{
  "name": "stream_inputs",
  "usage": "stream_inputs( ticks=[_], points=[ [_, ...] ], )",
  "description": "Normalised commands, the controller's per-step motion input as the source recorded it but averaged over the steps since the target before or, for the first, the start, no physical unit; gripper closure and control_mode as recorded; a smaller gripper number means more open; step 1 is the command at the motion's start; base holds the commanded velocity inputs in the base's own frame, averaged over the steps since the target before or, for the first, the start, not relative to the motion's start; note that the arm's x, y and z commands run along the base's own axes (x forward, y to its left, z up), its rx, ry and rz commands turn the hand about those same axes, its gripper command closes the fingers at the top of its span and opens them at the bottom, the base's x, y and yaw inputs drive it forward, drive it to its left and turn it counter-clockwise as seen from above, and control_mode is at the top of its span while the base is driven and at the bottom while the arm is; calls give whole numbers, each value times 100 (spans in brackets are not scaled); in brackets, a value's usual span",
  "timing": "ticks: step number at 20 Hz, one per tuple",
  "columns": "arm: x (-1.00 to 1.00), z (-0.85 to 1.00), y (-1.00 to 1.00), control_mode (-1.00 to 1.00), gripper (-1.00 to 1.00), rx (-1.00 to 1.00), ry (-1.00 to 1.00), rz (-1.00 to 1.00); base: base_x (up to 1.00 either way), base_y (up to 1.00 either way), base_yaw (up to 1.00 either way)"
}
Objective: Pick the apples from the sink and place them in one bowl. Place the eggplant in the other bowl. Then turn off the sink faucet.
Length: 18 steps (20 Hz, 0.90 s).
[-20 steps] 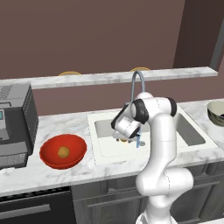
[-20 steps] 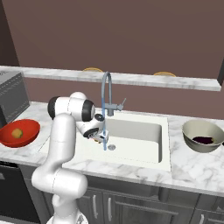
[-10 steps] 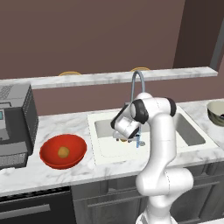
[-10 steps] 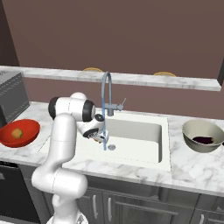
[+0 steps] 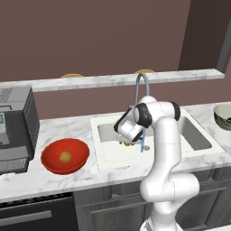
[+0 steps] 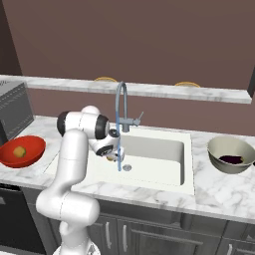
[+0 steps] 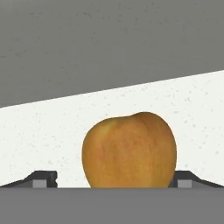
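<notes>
Standing wide apart, the jaws of the gripper point(image 7: 112, 181) flank an apple point(image 7: 130, 151) in the hand view, one dark tip on each side of it, and whether either tip touches the fruit cannot be told. That apple sits on the pale floor of the sink point(image 5: 198, 137), near its back left part, and a sliver of it shows just under the hand in the left base view point(image 5: 127, 143). The white arm rises from the base in front of the counter point(image 6: 224, 196), bends at its dark elbow joint and reaches down and to the left into the basin, the hand pointing at the sink floor. A thin blue stream falls from the faucet point(image 6: 121, 102) just beside the hand. The second apple point(image 5: 65, 156) lies in the red bowl point(image 5: 54, 166) on the counter left of the sink. The eggplant point(image 6: 232, 159) rests in the greenish-grey bowl point(image 6: 219, 145) to the sink's right.
</notes>
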Motion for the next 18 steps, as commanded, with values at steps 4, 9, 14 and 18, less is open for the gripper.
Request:
stream_inputs(
  ticks=[4, 9, 14, 18],
  points=[
    [13, -2, 0, -100, -100, 0, 0, 0, 0, 0, 0],
    [1, -11, 0, -100, -100, 0, 0, 0, 0, 0, 0],
    [1, -21, 0, -100, 100, 0, 0, 0, 0, 0, 0],
    [3, -10, 0, -100, 100, 0, -2, 0, 0, 0, 0]
  ],
)
